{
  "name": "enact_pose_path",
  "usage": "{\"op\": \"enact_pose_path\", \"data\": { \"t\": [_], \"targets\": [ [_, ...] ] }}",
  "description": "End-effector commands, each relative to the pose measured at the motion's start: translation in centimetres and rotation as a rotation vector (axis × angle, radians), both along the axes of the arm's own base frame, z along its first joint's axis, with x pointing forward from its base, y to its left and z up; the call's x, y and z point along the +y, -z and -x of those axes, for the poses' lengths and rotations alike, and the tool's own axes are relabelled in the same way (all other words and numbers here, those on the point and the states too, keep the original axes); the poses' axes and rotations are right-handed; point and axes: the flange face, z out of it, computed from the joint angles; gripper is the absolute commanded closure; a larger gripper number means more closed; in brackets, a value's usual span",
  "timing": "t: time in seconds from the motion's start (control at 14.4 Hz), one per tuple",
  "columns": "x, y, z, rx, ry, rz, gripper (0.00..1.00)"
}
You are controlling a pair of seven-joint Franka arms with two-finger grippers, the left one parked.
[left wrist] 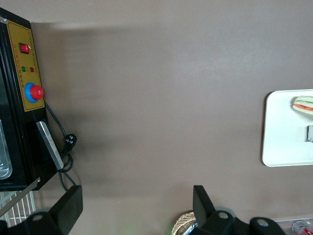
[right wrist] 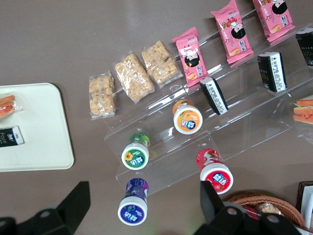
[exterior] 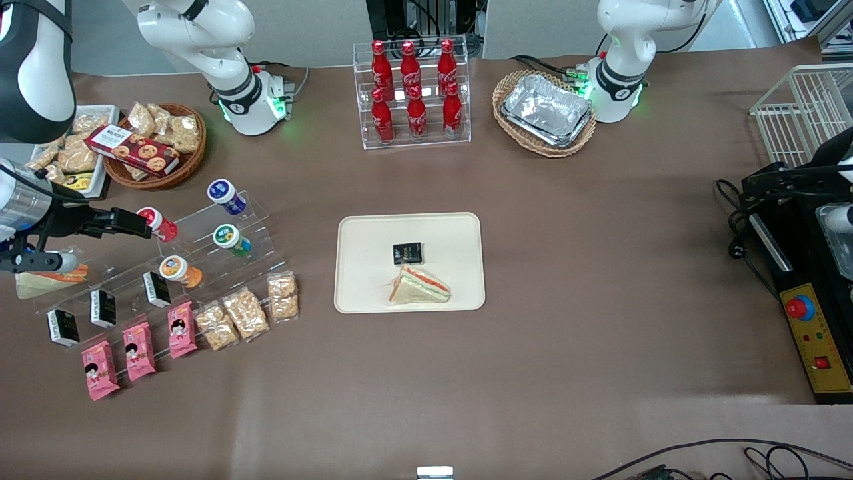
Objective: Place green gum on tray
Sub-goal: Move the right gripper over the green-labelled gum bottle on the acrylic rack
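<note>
In the front view the gripper is seen at the left edge of the frame, above the clear stepped stand, just beside the red gum bottle. The green gum lies on the stand, untouched. The cream tray in the middle holds a sandwich and a dark packet.

In the right wrist view the fingers are spread wide — nothing is held. The green gum lies between the blue bottle and the orange bottle; the tray is well apart.
</note>
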Motion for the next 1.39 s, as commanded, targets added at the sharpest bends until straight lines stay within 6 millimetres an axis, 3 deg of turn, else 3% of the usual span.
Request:
{"op": "enact_pose_path", "data": {
  "t": [0.0, 0.49, 0.77, 0.9, 1.11, 1.32],
  "targets": [
    [0.1, -0.5, -0.4, -0.002, -0.003, 0.01, 0.0],
    [0.5, -0.2, 0.2, 0.025, -0.008, 0.002, 0.0],
    [1.0, -3.2, 2.9, 0.044, -0.016, -0.004, 0.0],
    [0.9, -3.8, 5.5, 0.036, -0.014, -0.007, 0.0],
    [1.0, -1.6, 7.8, 0.007, -0.01, -0.009, 0.0],
    [2.6, 2.4, 9.6, -0.051, 0.008, -0.004, 0.0]
  ]
}}
